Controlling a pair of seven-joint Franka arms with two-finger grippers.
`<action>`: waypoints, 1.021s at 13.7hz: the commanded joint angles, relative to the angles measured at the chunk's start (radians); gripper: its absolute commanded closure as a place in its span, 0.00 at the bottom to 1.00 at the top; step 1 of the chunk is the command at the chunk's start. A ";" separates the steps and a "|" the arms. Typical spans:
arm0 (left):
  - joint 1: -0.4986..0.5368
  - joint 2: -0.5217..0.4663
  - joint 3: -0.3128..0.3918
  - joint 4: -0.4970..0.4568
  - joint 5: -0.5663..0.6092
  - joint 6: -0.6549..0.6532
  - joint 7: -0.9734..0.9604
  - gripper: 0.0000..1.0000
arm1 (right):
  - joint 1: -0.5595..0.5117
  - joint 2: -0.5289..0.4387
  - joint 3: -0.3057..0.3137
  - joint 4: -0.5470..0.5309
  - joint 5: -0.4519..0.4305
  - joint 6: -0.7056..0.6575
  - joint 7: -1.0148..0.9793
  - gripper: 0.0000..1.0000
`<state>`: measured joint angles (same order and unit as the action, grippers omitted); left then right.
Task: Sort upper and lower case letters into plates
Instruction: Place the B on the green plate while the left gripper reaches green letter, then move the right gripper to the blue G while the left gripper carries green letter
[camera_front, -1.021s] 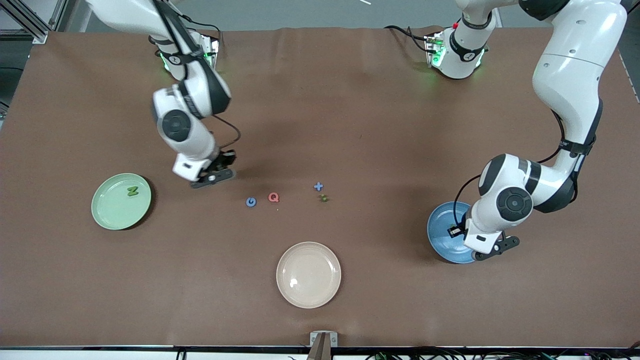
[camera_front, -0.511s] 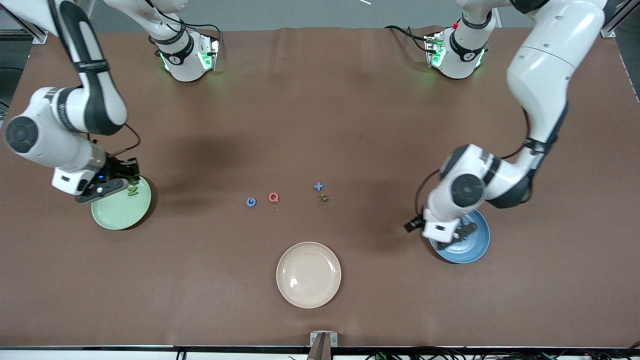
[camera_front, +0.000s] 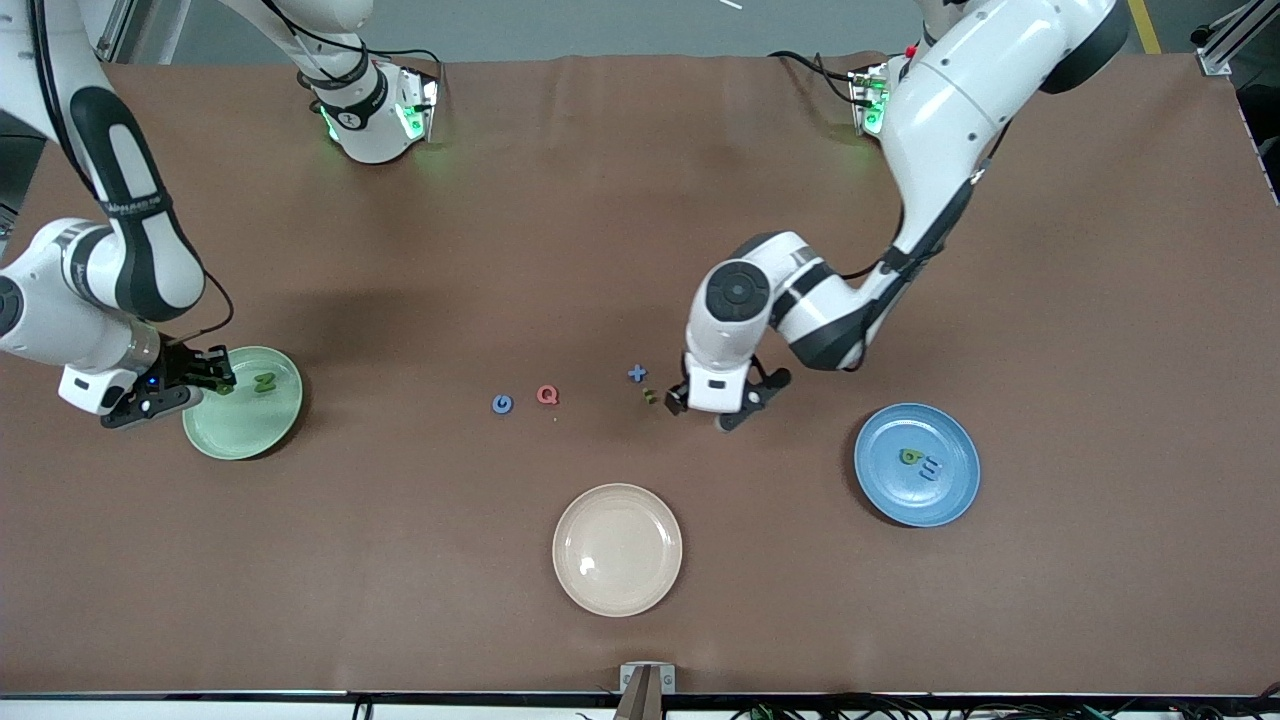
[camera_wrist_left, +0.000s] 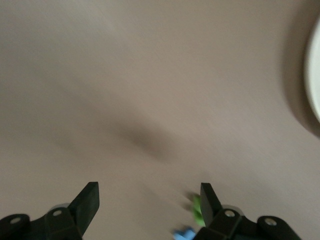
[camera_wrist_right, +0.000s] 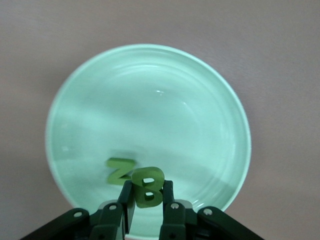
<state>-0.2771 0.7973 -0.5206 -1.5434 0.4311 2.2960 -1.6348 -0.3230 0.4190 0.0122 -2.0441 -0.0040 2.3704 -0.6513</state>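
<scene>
With a Z (camera_front: 264, 382) in the green plate (camera_front: 243, 435) and two letters in the blue plate (camera_front: 950, 493), the right gripper (camera_wrist_right: 145, 200) holds a B (camera_wrist_right: 148, 187) clamped over the green plate, while the left gripper (camera_wrist_left: 147, 197), spread apart, hangs beside the four pieces left on the bench (camera_front: 640, 200) between the plates
</scene>
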 joint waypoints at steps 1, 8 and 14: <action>-0.152 0.112 0.094 0.170 -0.003 0.010 -0.095 0.19 | -0.041 0.092 0.020 0.064 -0.002 0.035 -0.033 0.88; -0.244 0.161 0.180 0.198 -0.006 0.042 -0.117 0.55 | 0.021 0.017 0.029 0.064 0.001 -0.037 0.057 0.05; -0.208 0.120 0.180 0.194 -0.005 0.036 -0.116 1.00 | 0.353 -0.092 0.032 0.061 0.016 -0.194 0.718 0.00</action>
<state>-0.5102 0.9427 -0.3441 -1.3535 0.4310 2.3330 -1.7538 -0.0728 0.3563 0.0545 -1.9498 -0.0016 2.1756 -0.1216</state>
